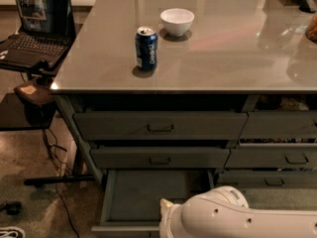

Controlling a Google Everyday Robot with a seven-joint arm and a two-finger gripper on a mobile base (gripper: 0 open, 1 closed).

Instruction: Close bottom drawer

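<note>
The bottom drawer (143, 195) is dark grey, wide and shallow, the lowest of the wide stack under the table. It stands pulled out, its bare floor showing and its low front (124, 228) near the lower edge of the view. My white arm (237, 217) fills the lower right corner, over the drawer's right part. A small cream tip of a gripper finger shows at the arm's left end. My gripper lies mostly below the lower edge of the view, out of sight.
Two taller wide drawers (159, 126) (159, 157) sit shut above it. Narrower drawers (277, 125) stand to the right. On the grey tabletop (223, 58) are a blue can (146, 47) and a white bowl (177, 21). A laptop (34, 24) on a stand and floor cables (59, 182) are at left.
</note>
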